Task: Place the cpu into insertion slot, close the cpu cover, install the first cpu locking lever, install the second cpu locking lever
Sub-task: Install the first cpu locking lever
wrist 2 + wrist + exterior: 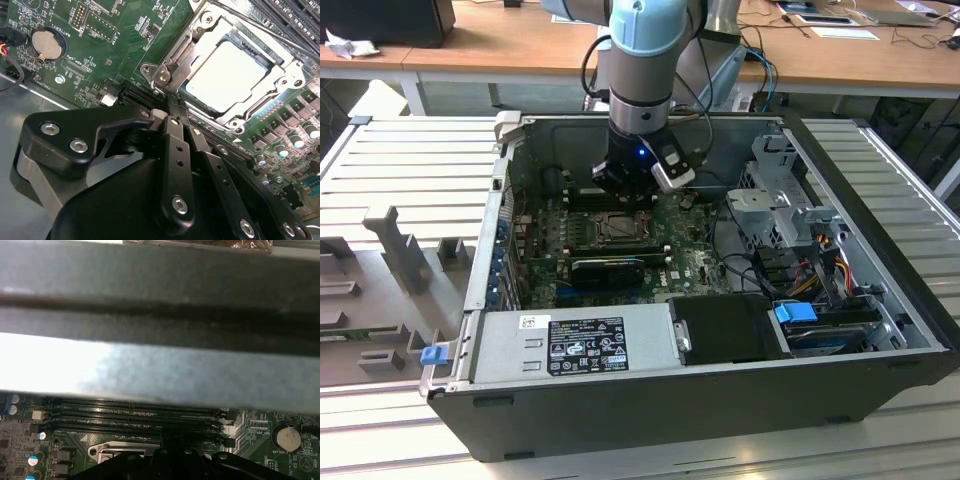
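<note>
The cpu (227, 70), a pale silvery square, lies flat in the insertion slot (271, 61), whose black frame shows at its edge. The cpu cover (207, 27), a silver frame plate, lies down around it. A thin metal lever rod (257, 104) runs along one side of the socket. My gripper (172, 104) is shut, its black fingers (176, 145) pressed together with their tips just beside the cover's hinged corner, nothing visible between them. In the exterior view my gripper (623, 190) hangs inside the open computer case, just behind the socket (618, 228).
Long black memory slots (135, 415) run behind the socket, under the grey case wall (160, 375). A coin battery (48, 43) sits on the green board. In the case stand a power supply (575, 345), a metal drive cage (785, 205) and cables (820, 260).
</note>
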Tool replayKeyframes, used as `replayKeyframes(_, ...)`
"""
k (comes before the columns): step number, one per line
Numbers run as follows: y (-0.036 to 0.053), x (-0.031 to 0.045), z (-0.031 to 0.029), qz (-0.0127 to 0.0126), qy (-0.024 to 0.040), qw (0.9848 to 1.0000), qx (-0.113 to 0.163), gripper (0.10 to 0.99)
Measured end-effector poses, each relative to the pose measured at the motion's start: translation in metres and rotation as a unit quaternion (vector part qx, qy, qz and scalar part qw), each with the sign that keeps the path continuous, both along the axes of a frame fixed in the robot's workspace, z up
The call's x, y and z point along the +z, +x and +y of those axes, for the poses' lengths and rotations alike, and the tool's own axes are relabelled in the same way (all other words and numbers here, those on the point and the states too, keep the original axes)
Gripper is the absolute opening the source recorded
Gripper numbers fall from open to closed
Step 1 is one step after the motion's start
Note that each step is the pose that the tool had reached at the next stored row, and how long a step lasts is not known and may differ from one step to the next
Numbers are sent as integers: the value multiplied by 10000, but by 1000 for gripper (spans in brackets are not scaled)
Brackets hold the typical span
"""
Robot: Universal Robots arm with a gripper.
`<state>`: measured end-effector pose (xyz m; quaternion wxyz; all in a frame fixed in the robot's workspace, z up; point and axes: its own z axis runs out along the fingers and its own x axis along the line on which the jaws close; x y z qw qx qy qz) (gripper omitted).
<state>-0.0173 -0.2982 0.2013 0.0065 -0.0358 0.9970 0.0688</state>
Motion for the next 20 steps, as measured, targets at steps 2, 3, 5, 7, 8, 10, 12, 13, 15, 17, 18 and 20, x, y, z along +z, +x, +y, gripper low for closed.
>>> replayKeyframes(2, 0, -8, -1, 1, 3, 10000, 0, 106)
replayKeyframes(3, 0, -9, -1, 1, 3, 10000, 0, 106)
replayKeyframes(5, 1, 1, 0, -1, 5, 10000, 0, 106)
replayKeyframes(7, 1, 29, 0, 0, 0, 10000, 0, 106)
replayKeyframes(8, 1, 57, 0, 0, -2, 10000, 0, 106)
replayKeyframes(10, 2, 93, 0, 0, -9, 10000, 1, 106)
replayKeyframes(12, 1, 93, -17, 0, -10, 10000, 0, 106)
replayKeyframes(13, 1, 93, -23, 0, -10, 10000, 0, 106)
replayKeyframes(15, 1, 93, -33, 0, -9, 10000, 0, 106)
replayKeyframes(17, 1, 93, -46, 0, -10, 10000, 0, 106)
replayKeyframes(18, 1, 93, -48, 0, -9, 10000, 0, 106)
replayKeyframes(20, 1, 93, -53, 0, -9, 10000, 0, 106)
